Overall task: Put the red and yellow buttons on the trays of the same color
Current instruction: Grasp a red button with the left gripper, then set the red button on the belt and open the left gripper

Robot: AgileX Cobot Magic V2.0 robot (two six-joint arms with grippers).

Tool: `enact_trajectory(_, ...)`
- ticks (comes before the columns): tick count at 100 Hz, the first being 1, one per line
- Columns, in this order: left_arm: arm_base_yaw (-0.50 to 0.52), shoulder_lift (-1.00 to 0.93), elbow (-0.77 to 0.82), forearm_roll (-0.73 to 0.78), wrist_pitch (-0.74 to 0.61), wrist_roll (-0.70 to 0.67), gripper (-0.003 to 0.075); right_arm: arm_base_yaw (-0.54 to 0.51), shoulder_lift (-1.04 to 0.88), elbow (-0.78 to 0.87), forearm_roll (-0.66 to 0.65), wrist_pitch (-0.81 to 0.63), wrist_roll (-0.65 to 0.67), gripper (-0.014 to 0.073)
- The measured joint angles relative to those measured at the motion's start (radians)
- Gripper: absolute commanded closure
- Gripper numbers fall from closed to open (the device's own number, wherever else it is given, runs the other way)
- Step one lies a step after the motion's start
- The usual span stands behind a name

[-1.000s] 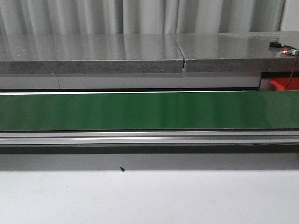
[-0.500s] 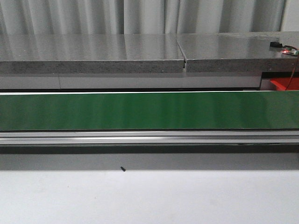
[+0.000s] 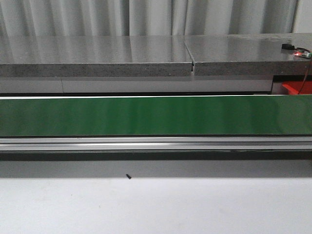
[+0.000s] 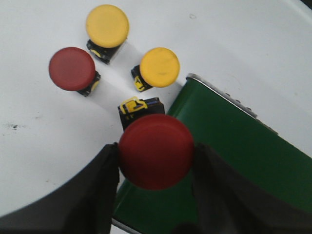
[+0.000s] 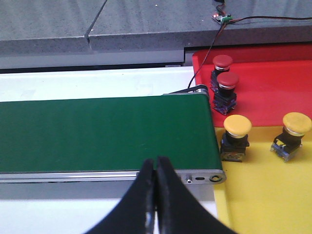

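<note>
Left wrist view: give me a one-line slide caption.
Left gripper holds a red button over the belt's end; one red and two yellow buttons wait on the table.

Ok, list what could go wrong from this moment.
1. The left gripper holds the red button by its round cap, above the edge of the green belt; it may topple when released or fall off the edge.
2. Two yellow buttons and another red one stand close behind; a low pass could knock them.
3. The right gripper is shut near the belt's end; it must open before a button arrives, or miss it.
</note>
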State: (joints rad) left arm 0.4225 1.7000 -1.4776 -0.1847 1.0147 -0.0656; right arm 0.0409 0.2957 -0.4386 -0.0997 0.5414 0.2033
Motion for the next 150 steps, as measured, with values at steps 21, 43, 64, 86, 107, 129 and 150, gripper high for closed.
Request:
enact_trajectory(21,-0.057,-0.011,0.0,-0.004,0.024,0.009,0.0541,0.0,0.0,0.0,0.0,0.0,0.0,0.0652)
enact_trajectory(43,-0.079,-0.011,0.07,-0.004,0.012,0.01,0.0541,0.0,0.0,0.0,0.0,0.0,0.0,0.0652)
enact_trajectory(64,-0.079,-0.011,0.106,-0.006,0.002,0.01,0.0456,0.0,0.0,0.0,0.002,0.0,0.0,0.0652)
enact_trajectory(86,-0.079,-0.011,0.107,-0.035,-0.002,0.034,0.0132,0.0,0.0,0.0,0.002,0.001,0.0,0.0652)
enact_trajectory(107,-0.079,-0.019,0.107,-0.043,-0.017,0.04,0.0132,0.0,0.0,0.0,0.002,0.001,0.0,0.0652)
enact_trajectory(129,-0.061,-0.035,0.06,-0.043,-0.017,0.04,0.0132,0.0,0.0,0.0,0.002,0.001,0.0,0.0652)
enact_trajectory(150,0.034,-0.028,0.044,-0.041,-0.01,0.029,0.0132,0.0,0.0,0.0,0.002,0.001,0.0,0.0652)
